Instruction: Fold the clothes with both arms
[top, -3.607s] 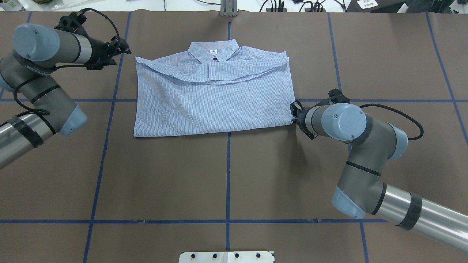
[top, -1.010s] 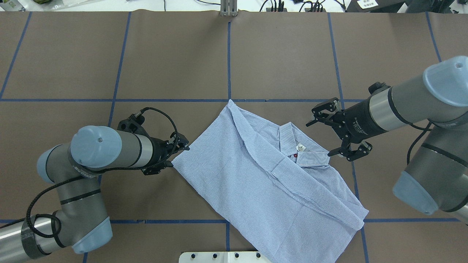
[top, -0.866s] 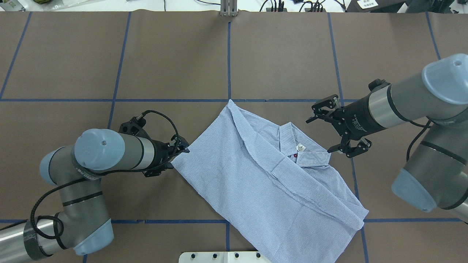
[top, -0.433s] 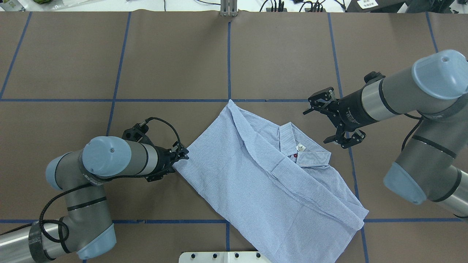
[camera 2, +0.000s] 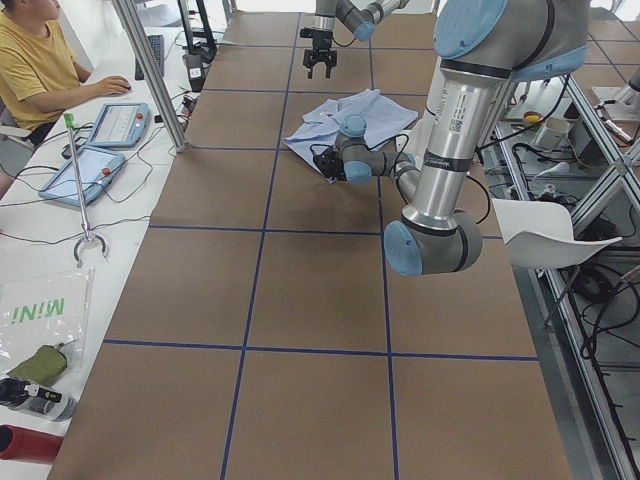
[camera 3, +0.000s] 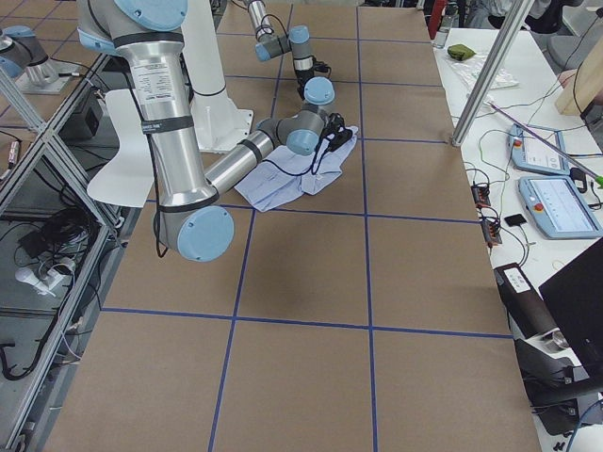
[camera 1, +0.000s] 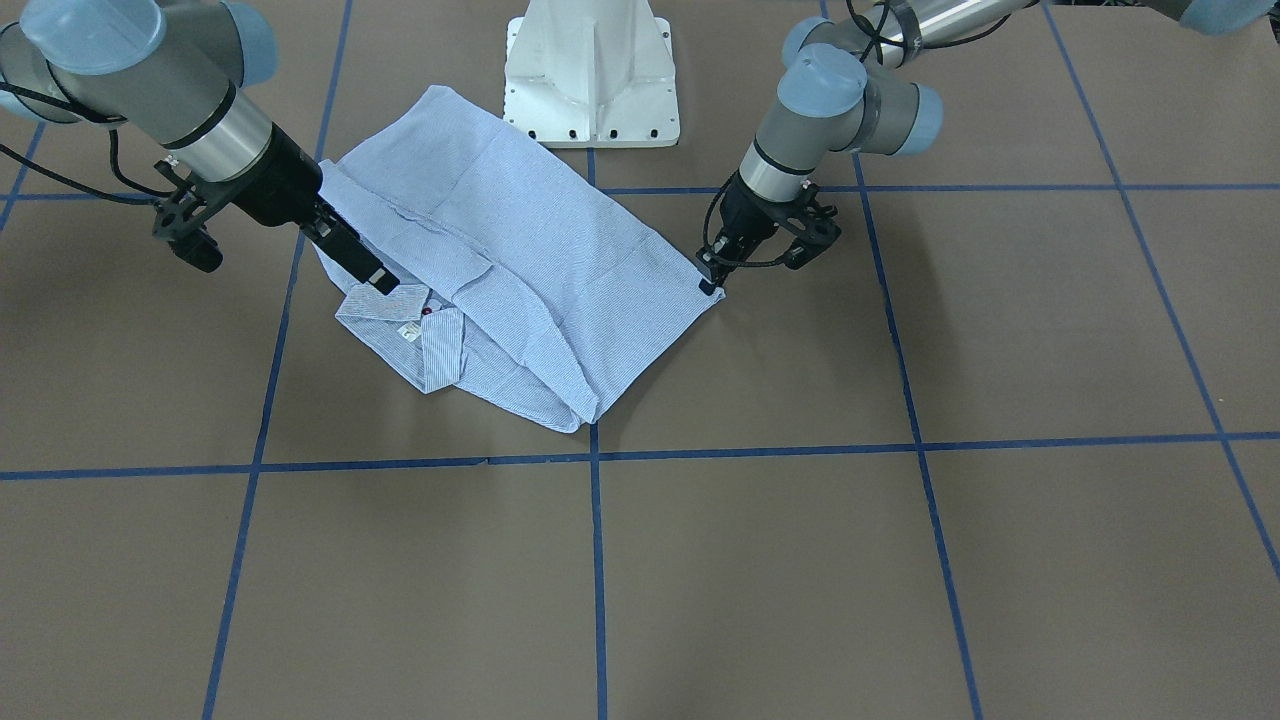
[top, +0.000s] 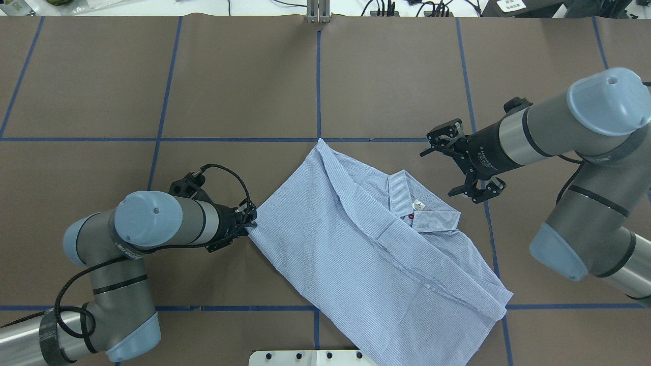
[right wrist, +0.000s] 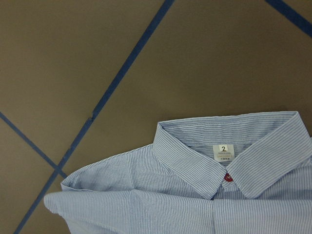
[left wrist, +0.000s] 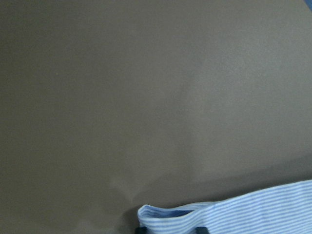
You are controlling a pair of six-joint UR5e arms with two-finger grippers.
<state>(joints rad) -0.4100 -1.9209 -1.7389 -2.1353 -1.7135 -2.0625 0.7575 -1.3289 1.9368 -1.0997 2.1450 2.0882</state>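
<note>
I have the light blue, finely white-striped button-up shirt lying folded and turned diagonally on the brown paper-covered table with its blue tape grid, on the robot's side of the surface. One lower corner of it reaches the white flared pedestal base. The collar faces up and points toward my right arm, with a white size label and a small red button showing at the neck. The black left gripper sits low at the table and is still closing on the shirt's outer corner. On the left wrist feed I see a doubled hem between the still-open dark fingertips at the bottom edge of the picture. The black right gripper hangs with its jaws spread wide and holds nothing. It is near the collar, over bare paper beside a blue tape line, and from overhead it looks clear of the cloth. Its wrist camera looks straight down on the collar and label.
</note>
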